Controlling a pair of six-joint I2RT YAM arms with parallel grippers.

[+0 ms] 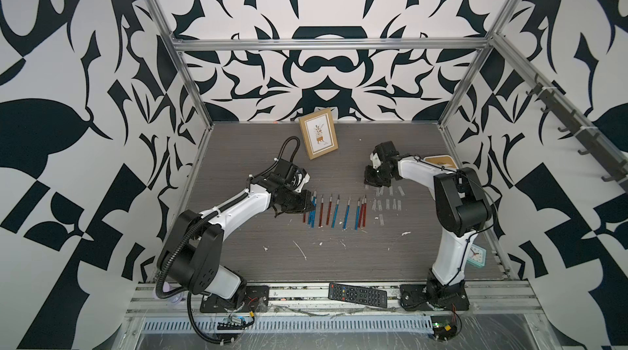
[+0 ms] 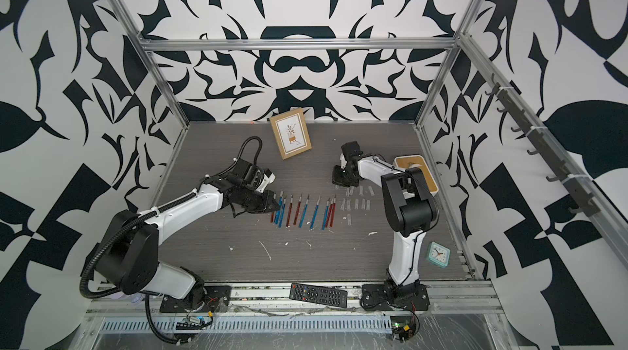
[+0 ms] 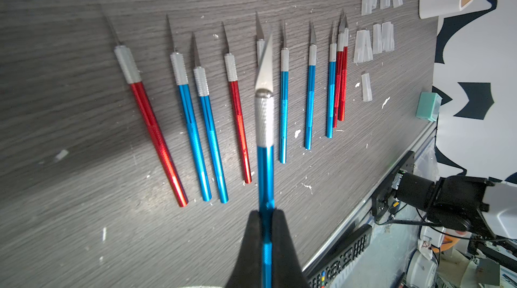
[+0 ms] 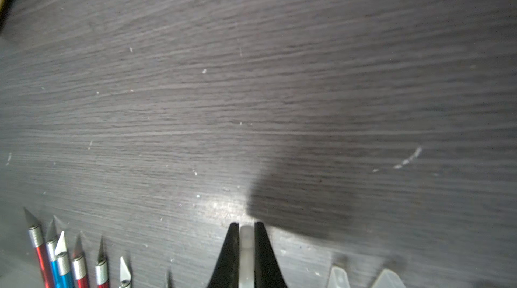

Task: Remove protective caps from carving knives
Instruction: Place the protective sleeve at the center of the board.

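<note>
Several carving knives with blue or red handles lie in a row mid-table, blades bare and pointing to the back. My left gripper is shut on the handle of one blue carving knife, whose uncovered blade sticks out over the row. In both top views this gripper hangs at the row's left end. Several translucent protective caps lie loose to the right of the knives. My right gripper is shut on one protective cap, just behind that loose group.
A framed picture leans at the back wall. A white tray sits at the right behind the right arm. A teal clock lies at the front right. A black remote control rests on the front rail. White flecks dot the table.
</note>
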